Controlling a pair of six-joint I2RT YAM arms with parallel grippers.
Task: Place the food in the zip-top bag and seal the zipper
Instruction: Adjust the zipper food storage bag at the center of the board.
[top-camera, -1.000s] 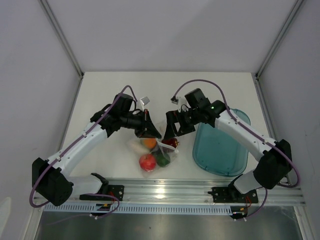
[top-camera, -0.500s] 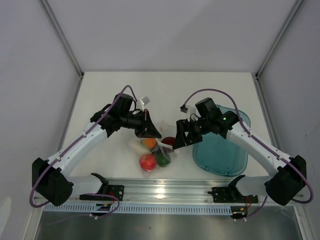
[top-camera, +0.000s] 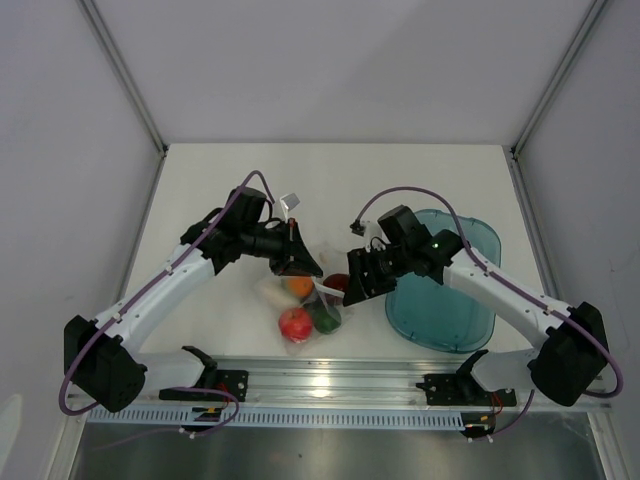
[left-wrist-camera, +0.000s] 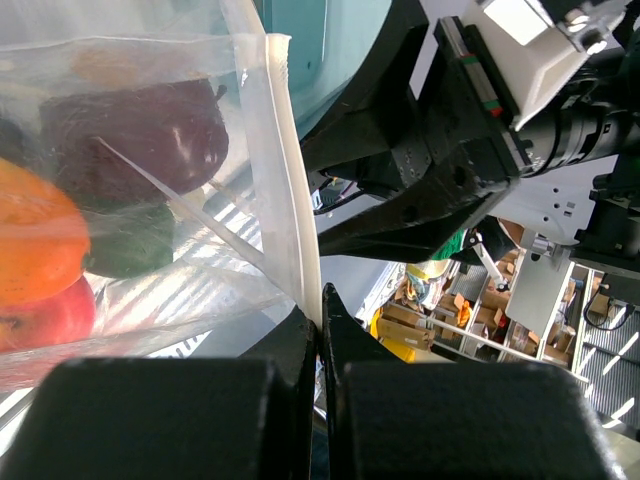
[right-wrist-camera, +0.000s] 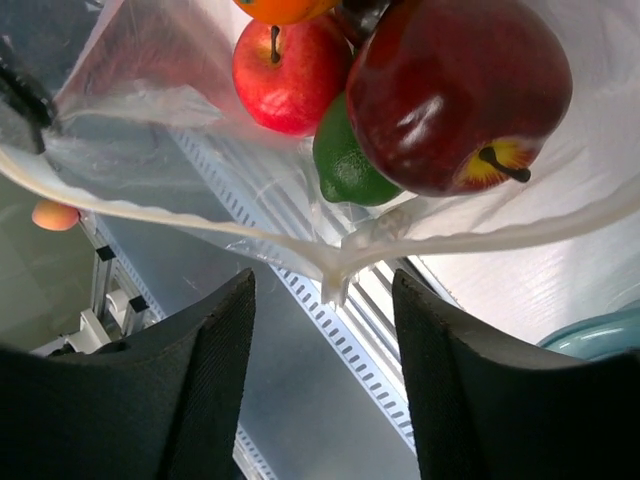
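Pinching the zipper (left-wrist-camera: 292, 170) between your left fingers (left-wrist-camera: 297, 345), which are pressed together on the white strip at the bottom centre of the left wrist view, you hold one end of the mouth of the zip-top bag (top-camera: 272, 292). Your right fingers (right-wrist-camera: 215, 390) are spread wide across the lower half of the right wrist view. The bag's mouth edge sags across the gap between them, and neither finger appears to touch it.

The food sits inside the clear pouch. A dark red apple (right-wrist-camera: 455, 90) fills the upper right of the right wrist view and a bright red apple (right-wrist-camera: 290, 75) lies to its left. A green piece (right-wrist-camera: 345, 165) is wedged below and between the two, and an orange piece (right-wrist-camera: 285, 8) shows at the top edge.

Seen from overhead, the bag lies at the lower centre of the table (top-camera: 420, 180), between your two sets of fingers, with the bright red apple nearest the bottom of the frame. The teal tray (top-camera: 430, 310) rests on the table just right of the bag, partly under your right arm (top-camera: 490, 285). You cannot tell from any view whether the seal is pressed closed along its length.
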